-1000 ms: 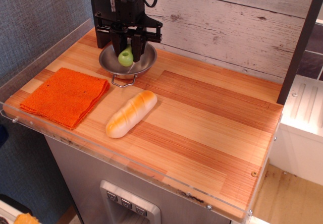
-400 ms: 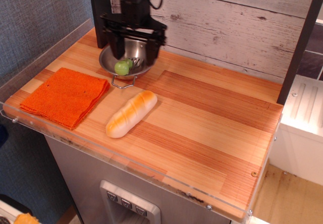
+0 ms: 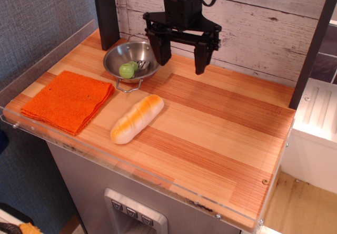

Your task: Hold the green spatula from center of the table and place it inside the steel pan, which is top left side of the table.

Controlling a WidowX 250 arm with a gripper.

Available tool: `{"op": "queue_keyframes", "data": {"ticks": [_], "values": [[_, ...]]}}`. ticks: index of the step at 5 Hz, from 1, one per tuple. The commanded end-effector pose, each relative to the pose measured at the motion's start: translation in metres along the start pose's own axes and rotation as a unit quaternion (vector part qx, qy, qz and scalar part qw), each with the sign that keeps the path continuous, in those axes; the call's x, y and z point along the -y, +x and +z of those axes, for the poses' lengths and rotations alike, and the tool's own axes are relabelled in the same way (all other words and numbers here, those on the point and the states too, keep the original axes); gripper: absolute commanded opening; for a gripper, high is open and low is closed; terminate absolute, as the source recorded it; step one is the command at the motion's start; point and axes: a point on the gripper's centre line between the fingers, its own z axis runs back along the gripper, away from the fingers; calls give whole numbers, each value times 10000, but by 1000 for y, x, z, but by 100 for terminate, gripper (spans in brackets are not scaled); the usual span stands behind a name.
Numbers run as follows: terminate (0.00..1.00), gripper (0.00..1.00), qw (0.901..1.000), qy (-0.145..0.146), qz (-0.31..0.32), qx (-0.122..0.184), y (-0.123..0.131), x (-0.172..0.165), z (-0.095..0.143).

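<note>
Spread wide and holding nothing, the black claw (image 3: 182,59) hangs above the wooden plank table (image 3: 221,123), just right of the shiny round steel pan (image 3: 113,59). Inside that pan lies the light-green-handled toy spatula (image 3: 128,69). Nearer the front edge lie a tan bread loaf (image 3: 137,118) and a folded orange cloth (image 3: 67,100).

Bright, even, sharp lighting; soft shadows, mild glare on the steel pan (image 3: 131,59).

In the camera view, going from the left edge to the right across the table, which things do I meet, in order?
Orange cloth → steel pan with the green spatula inside → open gripper, beside the pan. The bread loaf overlaps the pan's span, so I leave it out.
</note>
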Motion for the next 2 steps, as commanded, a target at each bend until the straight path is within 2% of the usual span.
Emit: {"op": "queue_keyframes", "data": {"ticks": [1,2], "values": [[0,100,9977,159,-652,125,-1,9,19],[100,100,9977,159,-652,125,-1,9,19]]}}
